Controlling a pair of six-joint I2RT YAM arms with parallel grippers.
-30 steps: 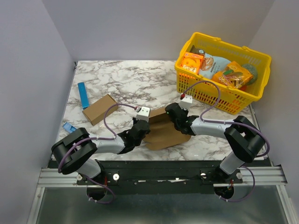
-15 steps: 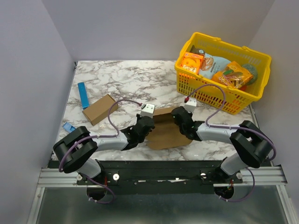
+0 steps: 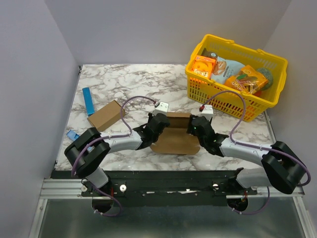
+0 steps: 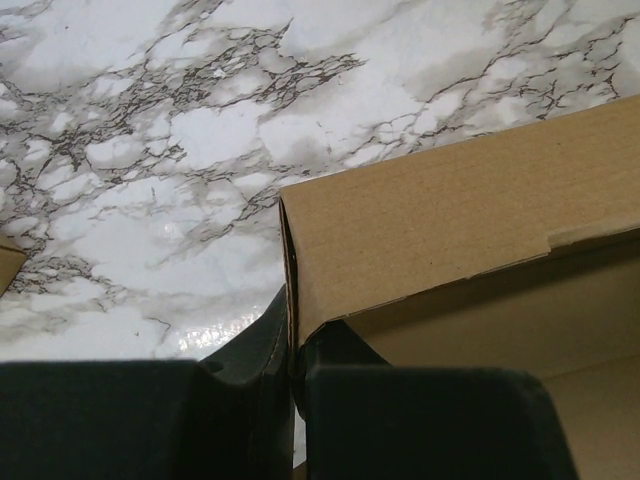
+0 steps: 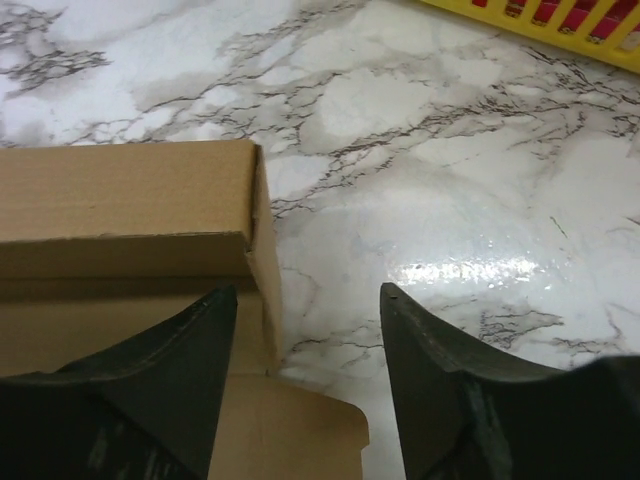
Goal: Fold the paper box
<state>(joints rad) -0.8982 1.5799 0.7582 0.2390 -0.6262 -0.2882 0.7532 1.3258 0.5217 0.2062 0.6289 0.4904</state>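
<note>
The paper box (image 3: 173,139) is plain brown cardboard, partly folded, lying mid-table between both arms. Its far wall stands up and a flat flap reaches toward the near edge. My left gripper (image 3: 158,125) is shut on the box's left side wall; in the left wrist view the fingers (image 4: 255,340) pinch the upright cardboard edge of the box (image 4: 440,210). My right gripper (image 3: 194,127) is open at the box's right end. In the right wrist view the right gripper (image 5: 305,300) straddles the right side wall of the box (image 5: 120,190), touching nothing I can see.
A yellow basket (image 3: 270,101) with snack packs stands at the back right, its rim (image 5: 560,25) just beyond the right gripper. Another small brown carton (image 3: 105,115), a blue stick (image 3: 88,101) and a small blue item (image 3: 73,135) lie at the left.
The right gripper has opened and let go of the box's right side. Both arms have shifted a little, and the box now lies squarer to the table edge.
</note>
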